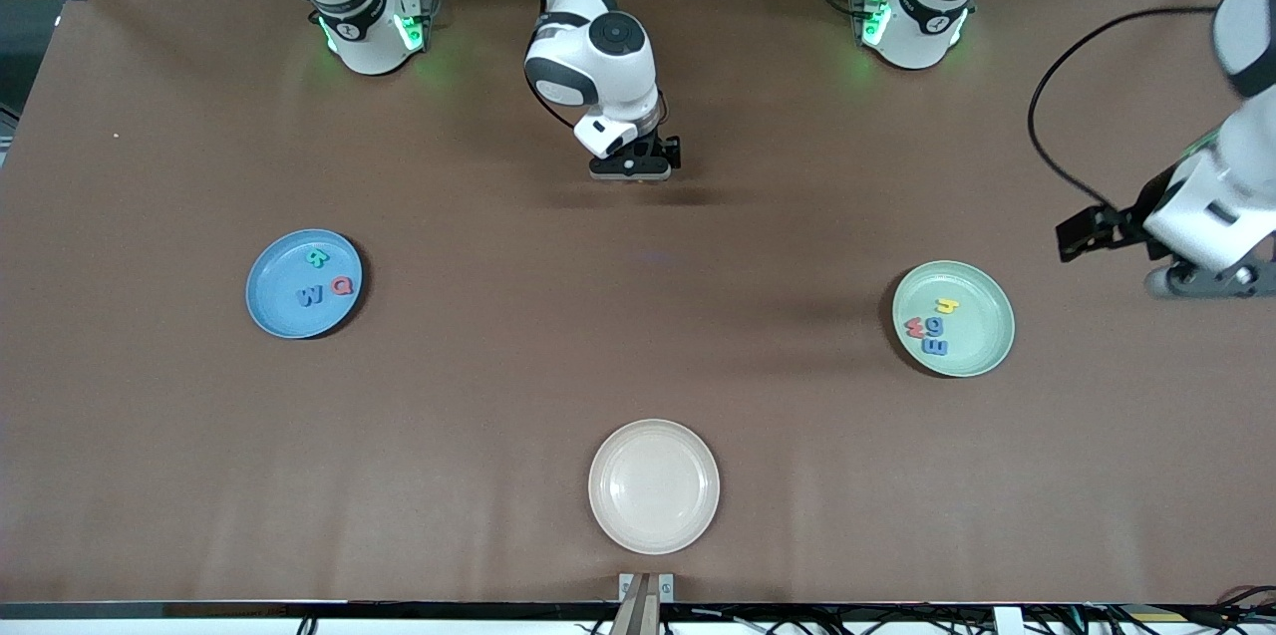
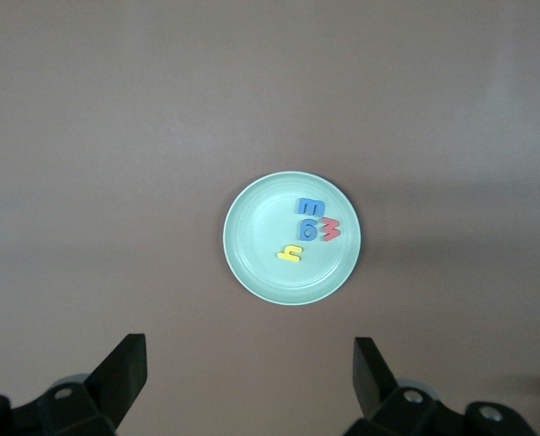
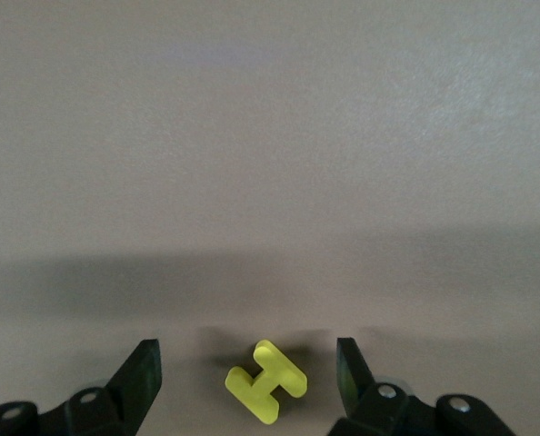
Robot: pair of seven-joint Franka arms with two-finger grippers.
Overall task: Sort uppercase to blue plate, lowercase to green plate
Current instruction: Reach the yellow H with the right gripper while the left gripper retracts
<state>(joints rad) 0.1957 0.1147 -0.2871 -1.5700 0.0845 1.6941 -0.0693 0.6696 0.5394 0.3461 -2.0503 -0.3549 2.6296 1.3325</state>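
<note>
Fingers of the right gripper (image 3: 247, 381) are standing wide apart, one on each side of the yellow H (image 3: 266, 381), which is lying flat on the table (image 1: 638, 316) and is not yet gripped. This gripper is pointing straight down over the middle of the table, toward the edge where the robots' bases are standing.

I think the risk is this: the H is lying turned at an angle between the fingers, so closing on it could twist it or push it away.

The left gripper (image 2: 247, 377) is also open and holding nothing; that arm is moving high up, close to its own end of the table.

The blue plate (image 1: 271, 311) at the right arm's end is holding the R, W and Q. The green plate (image 1: 972, 356) at the left arm's end is holding four lowercase letters (image 1: 929, 324).
</note>
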